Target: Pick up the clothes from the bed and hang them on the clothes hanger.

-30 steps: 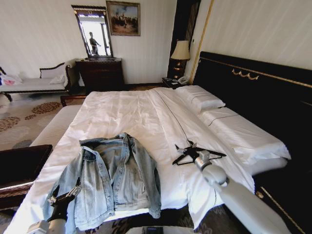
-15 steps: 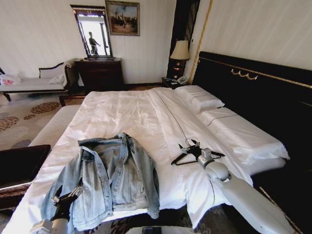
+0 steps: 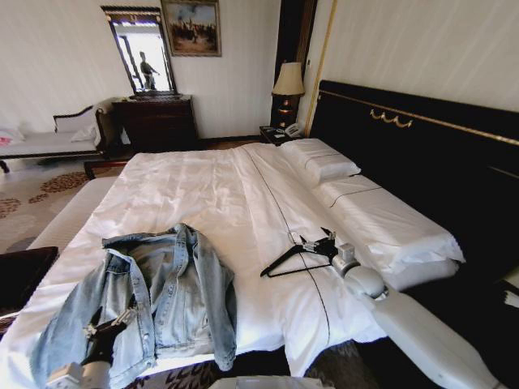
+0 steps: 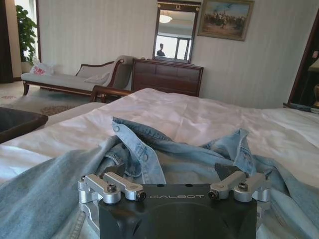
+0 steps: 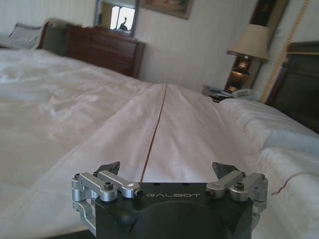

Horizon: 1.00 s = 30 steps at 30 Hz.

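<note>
While both grippers' jaws gape empty, jacket [image 3: 142, 296] and hanger [image 3: 293, 254] seemingly lie apart on the bed [image 3: 203, 186].

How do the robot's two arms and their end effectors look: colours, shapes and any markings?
Both arms have smooth, rounded light grey shells. The right end effector and the left end effector share one design: a black block body printed with "GALBOT" in pale letters, silver metal linkages fastened with dark bolts, and black wedge-shaped fingertips. The right arm has a ball-like grey wrist joint.
</note>
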Motion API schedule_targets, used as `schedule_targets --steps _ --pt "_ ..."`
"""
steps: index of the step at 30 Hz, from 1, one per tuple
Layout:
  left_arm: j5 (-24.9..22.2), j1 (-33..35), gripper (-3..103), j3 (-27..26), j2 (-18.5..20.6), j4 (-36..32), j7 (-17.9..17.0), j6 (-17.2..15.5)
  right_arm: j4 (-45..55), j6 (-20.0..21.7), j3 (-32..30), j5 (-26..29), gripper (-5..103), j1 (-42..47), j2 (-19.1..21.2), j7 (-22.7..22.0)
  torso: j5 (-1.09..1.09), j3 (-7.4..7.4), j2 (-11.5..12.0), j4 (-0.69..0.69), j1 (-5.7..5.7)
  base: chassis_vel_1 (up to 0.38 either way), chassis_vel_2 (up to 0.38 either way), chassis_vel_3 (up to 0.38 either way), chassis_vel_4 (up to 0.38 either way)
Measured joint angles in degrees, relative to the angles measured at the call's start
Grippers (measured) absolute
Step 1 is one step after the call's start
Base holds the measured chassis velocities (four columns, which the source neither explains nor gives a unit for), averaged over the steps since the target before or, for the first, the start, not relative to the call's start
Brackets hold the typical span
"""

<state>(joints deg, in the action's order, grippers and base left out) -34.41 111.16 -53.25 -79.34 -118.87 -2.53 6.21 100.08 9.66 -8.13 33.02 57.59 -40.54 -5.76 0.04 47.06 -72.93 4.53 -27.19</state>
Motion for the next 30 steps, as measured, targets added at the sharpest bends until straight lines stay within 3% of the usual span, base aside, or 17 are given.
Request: schedule_targets --steps 2,5,6,8,10,12,13,16,17,19,22,23,27,28,30 --pt "-0.2 0.0 100 -0.1 0.1 -0.1 0.0 -0.1 -0.1 0.8 0.4 -0.2 100 -0.8 1.6 1.5 -0.01 -0.01 0.0 -0.01 0.01 0.0 0.0 0.0 0.0" --pt "0.2 -0.7 100 0.9 0.2 -0.3 -0.1 -0.8 0.4 8.1 1.7 0.2 100 -4.6 8.9 5.9 -0.11 -0.01 0.0 -0.08 0.01 0.0 0.0 0.0 0.0" --pt "0.2 -0.7 100 0.9 0.2 -0.3 -0.1 -0.8 0.4 8.1 1.7 0.2 100 -4.6 8.9 5.9 -0.11 -0.01 0.0 -0.08 0.01 0.0 0.0 0.0 0.0" --pt "1.1 -1.5 100 2.2 0.5 -0.1 -0.1 -1.2 1.0 11.9 2.2 3.7 100 -6.1 12.0 7.9 -0.06 -0.01 0.0 -0.04 0.01 0.052 0.065 -0.008 -0.029" --pt "2.2 -2.0 100 3.8 0.4 0.2 -0.1 -1.4 -0.3 15.2 5.0 7.2 100 -12.3 16.6 13.5 -0.07 -0.01 0.0 -0.01 0.01 -0.003 0.026 -0.005 -0.014" --pt "2.4 -1.9 100 4.0 0.3 0.2 -0.1 -1.4 -0.7 15.9 5.7 7.6 100 -13.7 17.5 14.9 -0.06 -0.01 0.0 -0.01 0.01 0.0 0.0 0.0 0.0" --pt "2.6 -1.8 100 4.3 0.1 0.3 -0.1 -1.3 -1.3 18.0 7.6 8.3 100 -16.6 19.5 18.5 0.0 0.0 0.0 -0.03 0.0 0.0 0.0 0.0 0.0" --pt "2.6 -1.4 100 4.3 -0.1 0.4 -0.1 -0.9 -1.1 19.6 12.3 5.8 100 -20.7 22.5 25.5 -0.03 0.0 0.0 -0.02 0.0 0.0 0.0 0.0 0.0" --pt "2.6 -1.4 100 4.3 -0.1 0.4 -0.1 -0.9 -1.1 19.6 12.3 5.8 100 -20.7 22.5 25.5 -0.03 0.0 0.0 -0.02 0.0 0.0 0.0 0.0 0.0" --pt "2.6 -1.3 100 4.3 -0.4 0.7 0.0 -0.7 0.5 19.7 17.2 2.6 100 -23.7 23.4 29.9 -0.03 0.0 0.0 0.0 0.01 0.0 0.0 0.0 0.0" --pt "2.7 -1.4 100 4.4 -0.9 0.7 0.0 -0.6 2.0 20.3 25.7 0.7 100 -29.5 22.7 31.8 -0.07 -0.01 0.0 -0.03 0.02 0.0 0.0 0.0 0.0" --pt "2.7 -1.4 100 4.4 -0.9 0.7 0.0 -0.6 2.0 20.3 25.7 0.7 100 -29.5 22.7 31.8 -0.07 -0.01 0.0 -0.03 0.02 0.0 0.0 0.0 0.0" --pt "2.7 -1.4 100 4.4 -1.6 0.2 0.0 -0.7 0.9 21.8 40.6 -0.8 100 -44.1 18.5 32.6 -0.06 0.0 0.0 -0.03 0.02 0.0 0.0 0.0 0.0" --pt "2.7 -1.4 100 4.4 -1.6 0.2 0.0 -0.7 0.9 21.8 40.6 -0.8 100 -44.1 18.5 32.6 -0.06 0.0 0.0 -0.03 0.02 0.0 0.0 0.0 0.0" --pt "2.6 -1.2 100 4.3 -1.9 0.0 0.0 -0.7 -1.2 23.4 47.8 -0.4 100 -50.6 15.3 32.3 -0.02 0.0 0.0 -0.04 0.01 0.0 0.0 0.0 0.0"
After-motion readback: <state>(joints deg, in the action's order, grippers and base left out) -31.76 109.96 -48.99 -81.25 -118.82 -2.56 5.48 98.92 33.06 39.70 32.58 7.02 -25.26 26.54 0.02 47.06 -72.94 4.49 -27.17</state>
